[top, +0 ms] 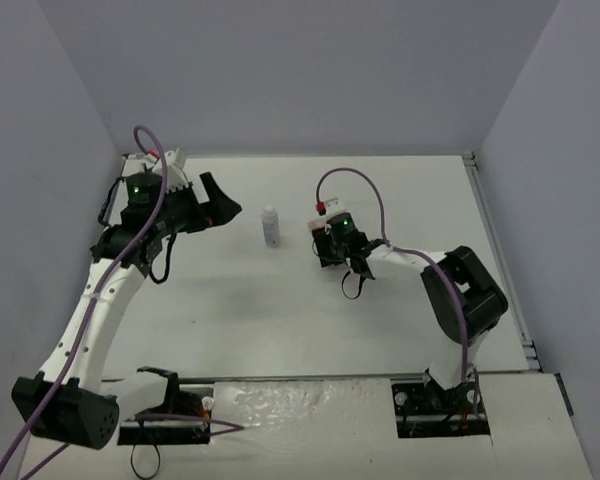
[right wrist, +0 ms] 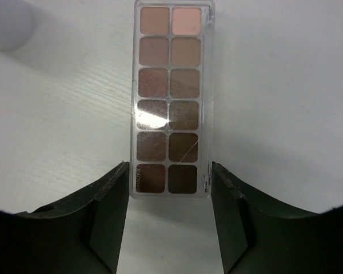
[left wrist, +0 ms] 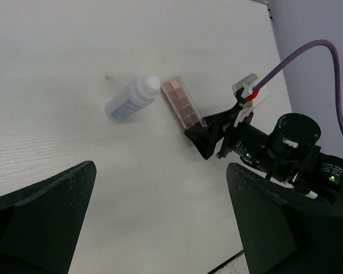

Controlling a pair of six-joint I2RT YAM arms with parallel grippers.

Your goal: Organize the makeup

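On the white table (top: 280,330), where is the right gripper (right wrist: 170,169)?

— Down at the pinkish-brown rectangular palette (right wrist: 170,103), a clear plastic case with two columns of shades, pale at the far end and dark at the near end. It lies flat. The two black fingers (right wrist: 111,194) have narrowed onto it and touch its long sides at the dark end.

— What lies around it?

— A white plastic bottle (left wrist: 131,100) with a rounded cap sits just beside the palette's pale end, to the left, with a gap wider than the palette between them. It stands upright.

— Does anything block the view?

— Seen from above, the right wrist and its looping purple cable (top: 350,172) cover most of the palette. Only the wrist cameras show it clearly.

— And the left gripper (left wrist: 160,168)?

— It is raised over the table's left rear, well apart from the bottle and palette. Its jaws are spread wide and it holds nothing. Pale grey walls (top: 310,70) enclose the table at the left, back and right.
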